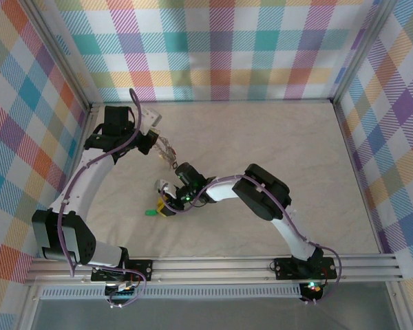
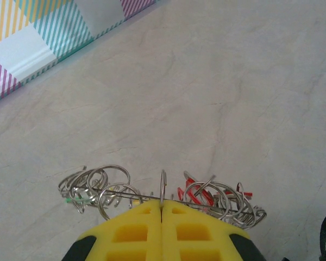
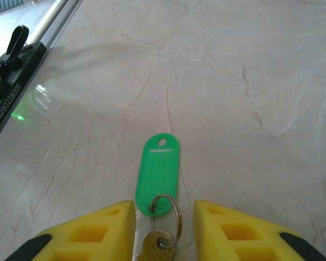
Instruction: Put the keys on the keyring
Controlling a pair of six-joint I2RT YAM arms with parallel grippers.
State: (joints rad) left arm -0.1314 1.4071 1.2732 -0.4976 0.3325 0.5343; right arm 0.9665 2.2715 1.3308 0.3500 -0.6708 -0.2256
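With the left gripper (image 2: 162,206) clamped on the keyring (image 2: 163,186), centre the right gripper (image 3: 164,211), jaws parted, over the green-tagged key (image 3: 158,171) before closing.

The keyring (image 2: 162,187) sits in left pincer (image 2: 162,206); key (image 3: 158,175) lies on table (image 3: 250,81) within right pincer (image 3: 164,207).

A pale, marble-veined tabletop (image 1: 282,144) lies evenly lit, hemmed on three sides by walls (image 1: 227,48) covered in a pastel plaid pattern. A metal rail (image 1: 220,265) runs along its near edge.
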